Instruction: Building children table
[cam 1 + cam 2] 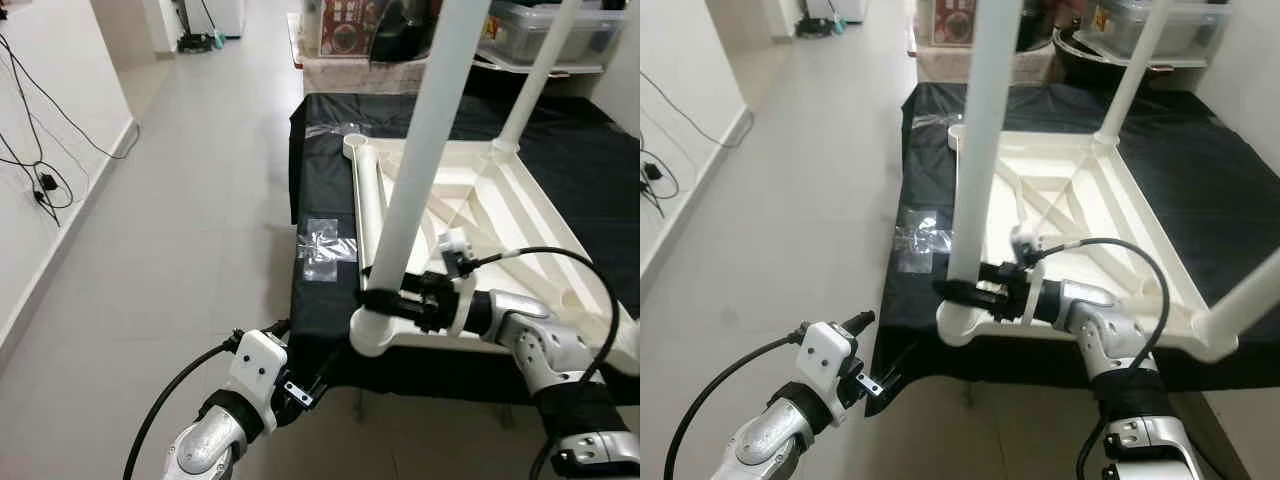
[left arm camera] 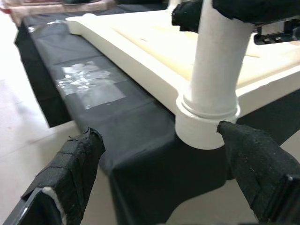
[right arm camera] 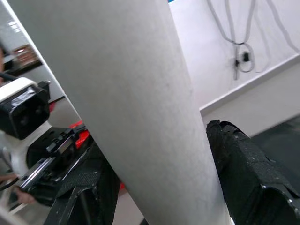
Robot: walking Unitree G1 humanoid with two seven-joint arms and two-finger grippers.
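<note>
Right gripper [image 1: 385, 300] clamps white leg [image 1: 420, 150] low near socket; left gripper [image 2: 159, 173] hangs wide open nearby. Upturned table [image 1: 530, 215]: rigid, light, smooth plastic; low grip likely steadiest.

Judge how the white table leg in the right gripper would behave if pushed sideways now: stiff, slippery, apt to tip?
The table leg is a straight, smooth tube, so probably stiff and somewhat slippery. It stands upright in the corner socket of the upturned tabletop, with the right gripper clamped near its base, so tipping seems unlikely. The left gripper waits open beside that socket.
</note>
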